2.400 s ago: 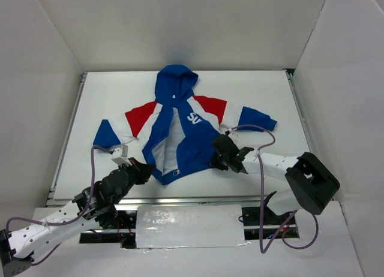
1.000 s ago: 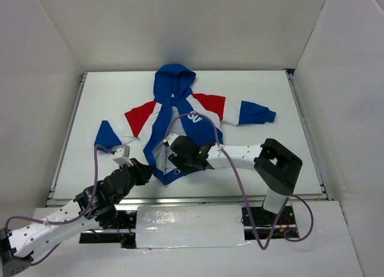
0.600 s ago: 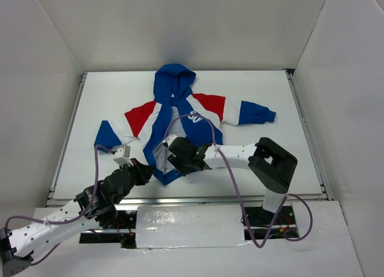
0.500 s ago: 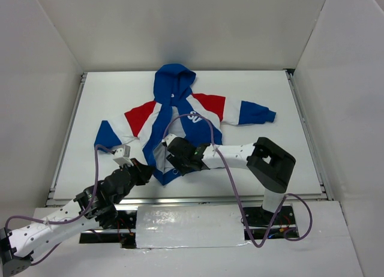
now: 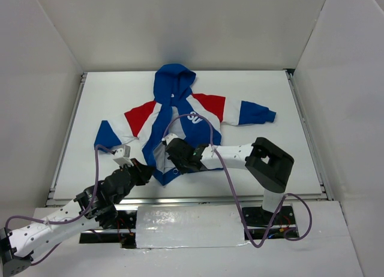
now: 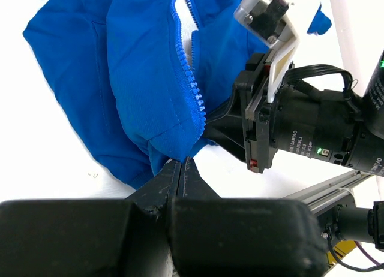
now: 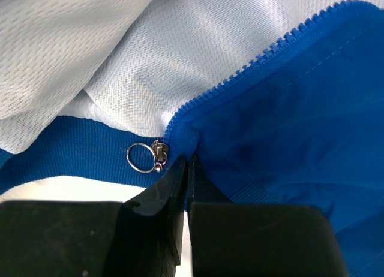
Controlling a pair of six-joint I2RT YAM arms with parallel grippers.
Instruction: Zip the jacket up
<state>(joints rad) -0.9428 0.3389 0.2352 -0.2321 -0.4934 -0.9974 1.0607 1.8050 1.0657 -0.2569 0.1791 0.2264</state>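
The small royal-blue hooded jacket [image 5: 174,85], with red shoulders and white stripes, lies spread on the white surface [image 5: 258,91]. Its front is open, its bottom hem is nearest my bases, and its hood is at the far end from that hem.

Risks, from the left:
- **Left pincer:** My left pincer [image 6: 181,163] is clenched on the very tip of a blue corner of the hem. It has so little cloth that I judge a firm tug could slip it free, and that panel would then ride up instead of staying taut.
- **Right pincer:** On the hem band sits the silver ring-pull zipper slider [image 7: 158,152]. My right pincer [image 7: 188,163] is clenched just beside it, on the blue hem corner below the blue plastic zipper teeth [image 7: 264,55], not on the slider itself. Pulling from this hold would probably drag cloth and leave the slider where it is.
- **Lining:** The white mesh lining [image 7: 180,43] lies against the teeth above the hem. I think it could be caught and jam the zipper once the slider runs.

Counted, from the left: one left pincer, one jacket, one slider, one row of teeth in my right wrist view, one right pincer.
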